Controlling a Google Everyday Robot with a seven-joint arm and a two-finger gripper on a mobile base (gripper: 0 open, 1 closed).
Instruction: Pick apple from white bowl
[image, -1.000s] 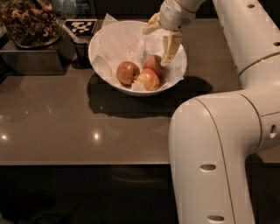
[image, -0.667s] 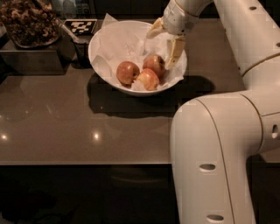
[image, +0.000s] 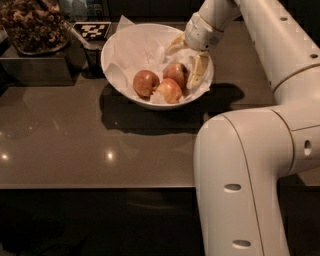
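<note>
Your gripper (image: 188, 59) hangs spread and empty inside the white bowl (image: 120, 55). The apple (image: 175, 74) lies just beside its nearer finger, crowded by two other apples (image: 146, 82). It is likely firm, smooth and light, so grip across its widest middle or it may roll.

One view, high, close.
I look down on the table (image: 75, 145); gripper (image: 184, 64) upper centre, inside white bowl (image: 106, 65).

No readable text, a checkered marker card (image: 91, 30) behind the white bowl (image: 142, 101), hand (image: 188, 57) over its right side
</note>
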